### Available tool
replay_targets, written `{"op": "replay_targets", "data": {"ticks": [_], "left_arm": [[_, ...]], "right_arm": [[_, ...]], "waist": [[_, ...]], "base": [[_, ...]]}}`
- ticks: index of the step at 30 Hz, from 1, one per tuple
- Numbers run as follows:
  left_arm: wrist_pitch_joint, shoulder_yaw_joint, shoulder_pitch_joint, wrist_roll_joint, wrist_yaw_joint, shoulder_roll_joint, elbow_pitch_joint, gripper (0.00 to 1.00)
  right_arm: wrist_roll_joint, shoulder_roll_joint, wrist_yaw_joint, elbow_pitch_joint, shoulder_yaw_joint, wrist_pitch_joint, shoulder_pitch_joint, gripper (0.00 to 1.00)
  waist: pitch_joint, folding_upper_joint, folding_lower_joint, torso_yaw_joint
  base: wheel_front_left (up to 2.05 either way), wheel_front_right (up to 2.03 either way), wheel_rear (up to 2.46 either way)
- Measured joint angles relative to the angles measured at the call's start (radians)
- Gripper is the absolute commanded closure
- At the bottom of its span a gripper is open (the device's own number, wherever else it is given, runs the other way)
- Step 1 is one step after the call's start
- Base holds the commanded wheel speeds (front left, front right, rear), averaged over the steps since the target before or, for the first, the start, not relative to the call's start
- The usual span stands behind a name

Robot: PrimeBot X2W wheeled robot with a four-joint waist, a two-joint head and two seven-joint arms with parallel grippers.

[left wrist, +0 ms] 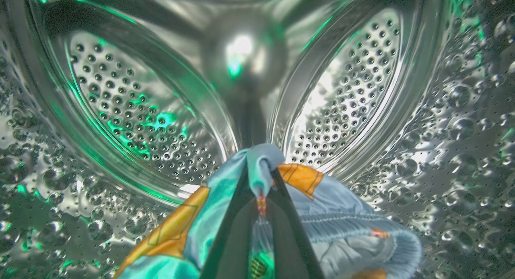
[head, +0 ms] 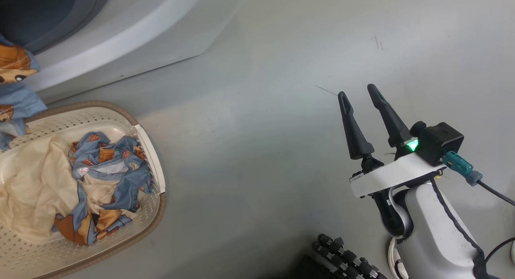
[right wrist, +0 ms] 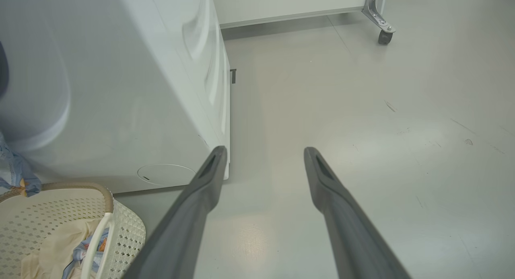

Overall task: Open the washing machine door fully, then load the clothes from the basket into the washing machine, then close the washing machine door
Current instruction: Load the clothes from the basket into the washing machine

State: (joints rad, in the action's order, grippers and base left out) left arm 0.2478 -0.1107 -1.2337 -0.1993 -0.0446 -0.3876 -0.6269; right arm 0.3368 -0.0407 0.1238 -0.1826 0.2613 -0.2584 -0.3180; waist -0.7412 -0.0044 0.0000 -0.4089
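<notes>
- Nearest me, at the right, a bundle of black ribbed legs (head: 346, 259) lies on the grey floor (head: 261, 150).
- Just above it, the right gripper (head: 356, 91) hangs over bare floor, well to the right of the laundry; its jaws stand wide apart with nothing between them. A green light (head: 412, 145) glows at its base, beside a teal plug (head: 462, 166).
- To the left, the basket (head: 159, 214) sits on the floor close to the washer's front. Inside it lie the clothes (head: 108, 166), blue printed pieces bunched towards the right wall, with a cream cloth (head: 36, 190) spread on their left.
- Above the basket's far rim, a blue garment (head: 16, 86) with orange figures hangs down at the left edge, in front of the machine's lower lip.
- Behind the basket stands the washing machine (head: 132, 33), white; the wrist camera on the right arm shows its side panel (right wrist: 120, 90) and the basket (right wrist: 120, 226) at its foot.
- Deep inside, the left gripper (left wrist: 260, 174) is within the shiny perforated drum (left wrist: 132, 110), its jaws pinched together on a fold of blue and orange cloth (left wrist: 346, 226) that drapes down on both sides of them.
- Farthest off, past the washer, a small caster (right wrist: 385, 37) on a metal bracket stands on the floor.
</notes>
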Motion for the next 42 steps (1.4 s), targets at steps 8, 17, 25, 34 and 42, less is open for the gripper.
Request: {"op": "replay_targets", "data": {"ticks": [8, 17, 25, 34, 42], "left_arm": [[0.000, 0.000, 0.007, 0.001, 0.030, 0.020, -0.093, 0.00], [0.000, -0.005, 0.007, -0.001, 0.054, 0.074, -0.154, 0.00], [0.000, -0.021, 0.009, -0.004, 0.057, 0.116, -0.200, 0.00], [0.003, -0.021, 0.023, -0.020, 0.057, 0.174, -0.241, 0.00], [0.003, -0.044, 0.087, -0.022, 0.058, 0.245, -0.254, 0.00]], "right_arm": [[0.000, 0.000, 0.000, -0.012, -0.010, 0.000, 0.000, 0.00], [-0.002, 0.000, 0.000, -0.015, -0.031, 0.000, -0.001, 0.00], [-0.012, 0.000, 0.000, -0.024, -0.048, 0.000, -0.001, 0.00], [-0.024, 0.000, 0.000, -0.031, -0.081, 0.000, -0.001, 0.00], [-0.048, -0.001, 0.000, -0.038, -0.136, 0.000, 0.001, 0.00]], "waist": [[0.028, 0.0000, 0.0000, 0.016], [0.055, 0.0000, 0.0000, 0.050], [0.077, 0.0000, 0.0000, 0.082], [0.114, 0.0000, 0.0000, 0.120], [0.146, 0.0000, -0.0001, 0.168]], "base": [[0.00, 0.00, 0.00], [0.00, 0.00, 0.00], [0.00, 0.00, 0.00], [0.00, 0.00, 0.00], [0.00, 0.00, 0.00]]}}
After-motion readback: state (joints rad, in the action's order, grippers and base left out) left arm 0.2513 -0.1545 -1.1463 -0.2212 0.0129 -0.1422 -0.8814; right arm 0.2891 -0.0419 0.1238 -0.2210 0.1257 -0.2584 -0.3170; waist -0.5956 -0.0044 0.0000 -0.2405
